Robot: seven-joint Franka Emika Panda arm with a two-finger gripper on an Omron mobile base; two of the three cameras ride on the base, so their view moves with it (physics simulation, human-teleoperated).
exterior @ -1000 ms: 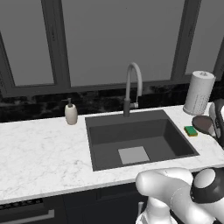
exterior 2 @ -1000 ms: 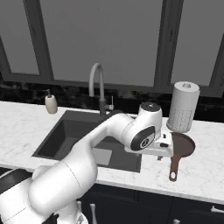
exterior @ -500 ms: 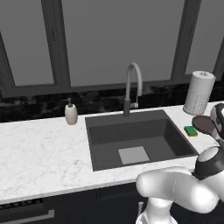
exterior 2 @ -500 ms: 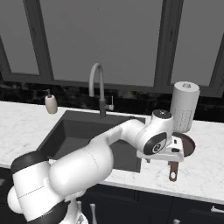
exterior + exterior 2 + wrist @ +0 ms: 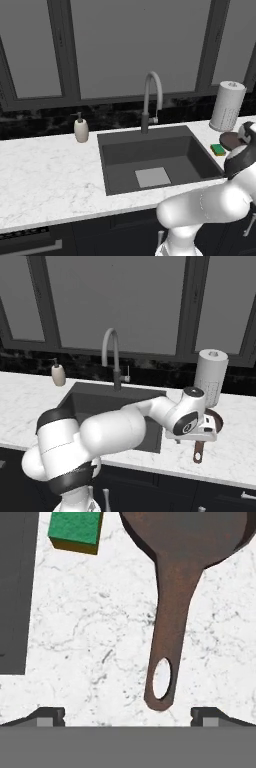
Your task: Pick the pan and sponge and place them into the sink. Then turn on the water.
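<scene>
round shallow dark brown frying pan (image 5: 186, 542) lies flat on the white marbled stone counter (image 5: 45, 180), right of the large dark grey rectangular sink basin (image 5: 155, 157). its long handle with an oval hanging hole points toward the counter's front edge. small rectangular green sponge with a yellow underlayer (image 5: 75, 529) sits on the counter between sink rim and pan, just beside the pan, not touching it as far as the hand view shows.

two-finger gripper (image 5: 127, 714) hangs above the pan handle, looking straight down. jaws spread wide, one dark tip on each side of the handle's end, nothing pinched between them. in the right base view the white hand covers part of the pan.

tall grey gooseneck faucet (image 5: 152, 100) stands behind the sink. light grey square drain plate (image 5: 152, 177) lies on the basin floor. beige soap dispenser (image 5: 81, 129) left of the sink, white paper towel roll (image 5: 227, 106) behind the pan.
</scene>
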